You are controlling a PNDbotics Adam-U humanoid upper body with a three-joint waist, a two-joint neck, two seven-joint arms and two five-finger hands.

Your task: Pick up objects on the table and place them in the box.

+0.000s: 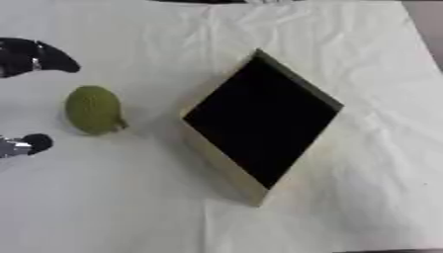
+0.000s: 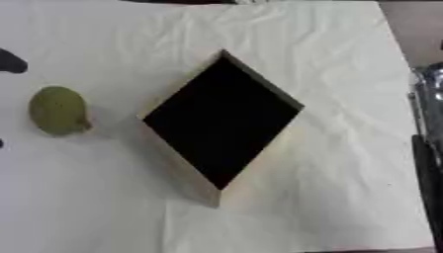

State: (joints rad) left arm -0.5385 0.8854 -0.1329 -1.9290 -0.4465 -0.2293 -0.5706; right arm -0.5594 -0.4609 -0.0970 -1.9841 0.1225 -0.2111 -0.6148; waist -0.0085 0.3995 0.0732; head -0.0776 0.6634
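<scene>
While box [image 1: 227, 165] sits dark inside, one green fruit [image 1: 93, 109] beside.

Left hand [image 1: 33, 57]: glossy black, rounded fingers tapering to blunt tips, small silver-white patch on one of them. A second digit [image 1: 26, 145] lower down: silver segment ending in a rounded black cap. Right arm [image 2: 430, 128] at the right edge: silvery metallic upper section, dark black section below

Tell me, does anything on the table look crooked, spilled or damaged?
Only the box: it sits turned cornerwise, like a diamond, not square to the table. The green fruit lies whole beside it, and the white cloth is creased. Nothing spilled.
</scene>
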